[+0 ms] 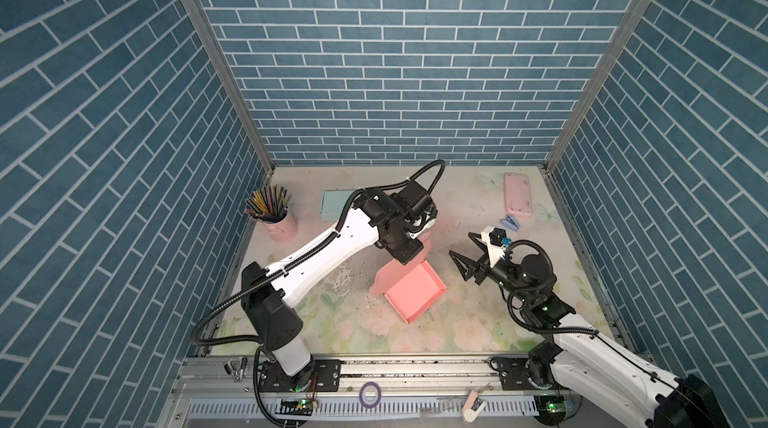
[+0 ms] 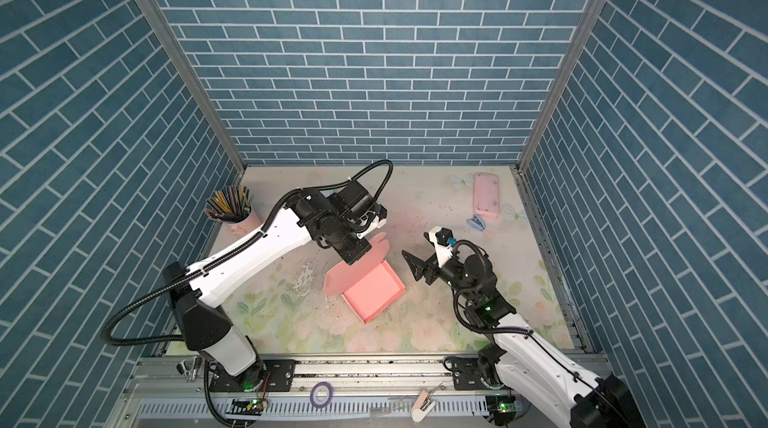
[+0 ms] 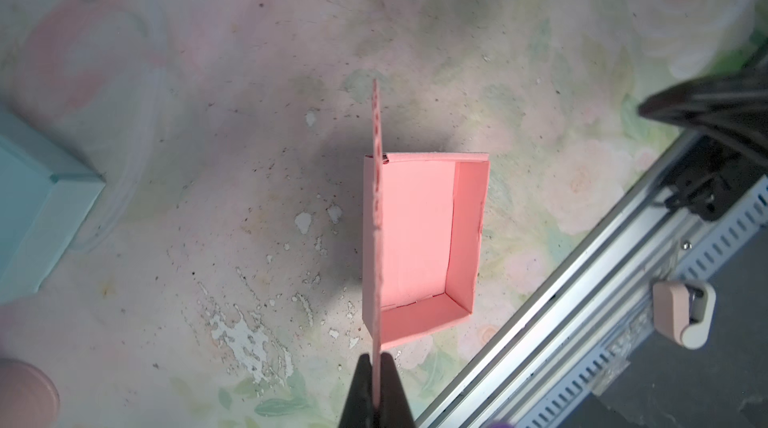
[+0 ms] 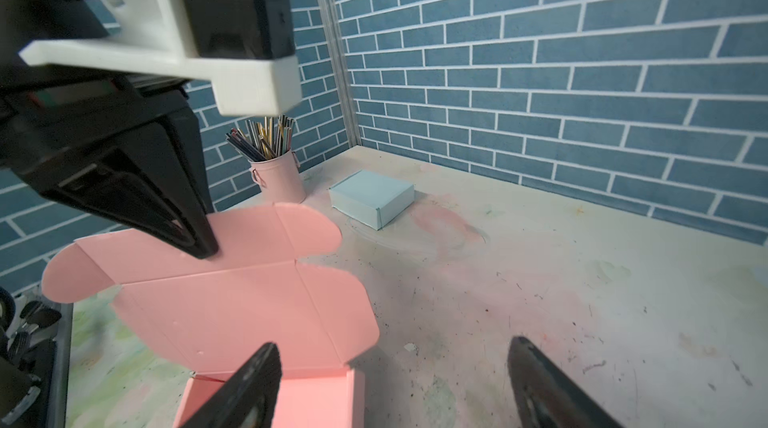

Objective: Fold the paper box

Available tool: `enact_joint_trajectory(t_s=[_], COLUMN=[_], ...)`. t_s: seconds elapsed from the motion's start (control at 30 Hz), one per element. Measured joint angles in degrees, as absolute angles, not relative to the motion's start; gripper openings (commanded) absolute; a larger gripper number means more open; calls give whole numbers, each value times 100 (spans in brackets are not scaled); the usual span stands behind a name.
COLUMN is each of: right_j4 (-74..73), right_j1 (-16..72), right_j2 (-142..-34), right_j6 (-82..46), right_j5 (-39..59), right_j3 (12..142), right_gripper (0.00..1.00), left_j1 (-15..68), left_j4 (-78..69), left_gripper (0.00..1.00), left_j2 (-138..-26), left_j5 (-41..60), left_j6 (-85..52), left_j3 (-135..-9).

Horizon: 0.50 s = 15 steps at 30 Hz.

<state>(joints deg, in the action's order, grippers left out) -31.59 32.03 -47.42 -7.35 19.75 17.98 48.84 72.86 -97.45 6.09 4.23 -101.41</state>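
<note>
The open pink cardboard box [image 1: 415, 293] is sitting at the lower middle of the floral table mat [image 1: 478, 322] in both top views. Its tray is lying flat and its lid flap [image 1: 386, 278] is standing up along the tray's left side. The left gripper [image 3: 377, 363] is pinching the flap's top edge between closed jaws. The left wrist view is showing the flap only edge-on, as a thin line beside the tray's bare inside. The right wrist view is showing its broad face with rounded ear tabs, and one black fingertip [image 4: 199, 245] of the left gripper pressed against it. The right gripper [image 1: 460, 243] is hovering just right of the box, jaws spread wide and gripping nothing. In its upper middle, the right wrist view is also showing a closed light blue carton [image 4: 372, 197] and a pink metal cup of pencils [image 4: 278, 180] near the wall corner.
</note>
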Motion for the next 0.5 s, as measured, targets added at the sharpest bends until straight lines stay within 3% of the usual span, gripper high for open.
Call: enact_joint_trajectory(t_s=[0.5], right_j4=[-2794], right_j1=[3100], right_j2=[-6086], right_j6=[-246], right_j5=[3653], right_j3=[2403], right_gripper=[79], left_j1=[4899], left_j4=[7736], left_gripper=[1], left_j2=[-10119], left_j5=[1072], left_j6=[2051], left_j3=[-11065])
